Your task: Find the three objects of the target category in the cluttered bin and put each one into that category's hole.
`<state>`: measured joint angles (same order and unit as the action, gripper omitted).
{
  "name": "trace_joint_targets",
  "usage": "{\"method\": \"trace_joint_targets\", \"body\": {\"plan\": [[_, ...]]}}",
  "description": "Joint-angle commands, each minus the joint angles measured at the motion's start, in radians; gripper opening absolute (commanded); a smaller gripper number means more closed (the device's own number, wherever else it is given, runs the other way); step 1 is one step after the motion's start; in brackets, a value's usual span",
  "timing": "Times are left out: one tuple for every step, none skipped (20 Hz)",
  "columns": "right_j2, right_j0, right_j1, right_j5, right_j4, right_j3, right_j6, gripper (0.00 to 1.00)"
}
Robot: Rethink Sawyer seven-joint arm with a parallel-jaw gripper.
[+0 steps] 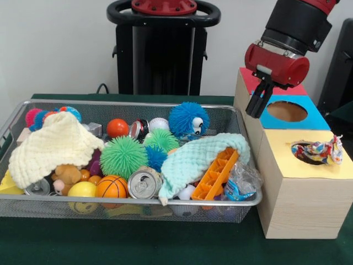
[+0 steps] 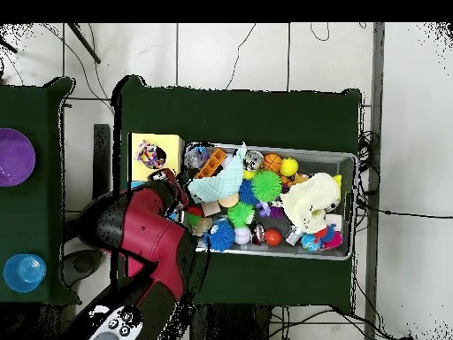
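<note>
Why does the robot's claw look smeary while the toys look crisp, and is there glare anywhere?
Front view: the claw over the boxes is a little soft, probably from motion, while the bin and its toys are sharp; light is even, with small glints on the can top. Overhead view: the arm hides part of the boxes, and the pale floor looks washed out.

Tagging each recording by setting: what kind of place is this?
Probably a robot lab or test room: a green-covered table with a wire basket of toys, wooden sorting boxes, cables over a tiled floor.
</note>
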<state>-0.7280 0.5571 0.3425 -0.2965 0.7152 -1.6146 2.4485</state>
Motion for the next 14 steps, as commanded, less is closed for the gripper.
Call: {"method": "trace_joint_targets", "body": {"plan": [[0.052,-0.024,-0.001,-0.067,-0.020,0.071,0.160,0.00],[0.049,-0.025,-0.004,-0.063,-0.022,0.079,0.156,0.00],[0.062,-0.037,-0.002,-0.049,-0.023,0.083,0.144,0.00],[0.070,-0.048,-0.005,-0.040,-0.025,0.091,0.135,0.00],[0.081,-0.058,-0.013,-0.036,-0.025,0.103,0.129,0.00],[0.105,-0.074,-0.008,-0.018,-0.027,0.102,0.115,0.00],[0.126,-0.089,-0.006,-0.002,-0.029,0.102,0.103,0.00],[0.148,-0.104,0.002,0.017,-0.033,0.097,0.089,0.00],[0.169,-0.118,0.006,0.031,-0.035,0.093,0.079,0.00],[0.189,-0.131,0.013,0.045,-0.039,0.087,0.070,0.00],[0.204,-0.140,0.018,0.054,-0.043,0.083,0.063,0.00],[0.219,-0.150,0.022,0.063,-0.047,0.080,0.057,0.00],[0.230,-0.157,0.028,0.066,-0.051,0.076,0.052,0.00],[0.239,-0.162,0.032,0.070,-0.054,0.074,0.049,0.00]]}}
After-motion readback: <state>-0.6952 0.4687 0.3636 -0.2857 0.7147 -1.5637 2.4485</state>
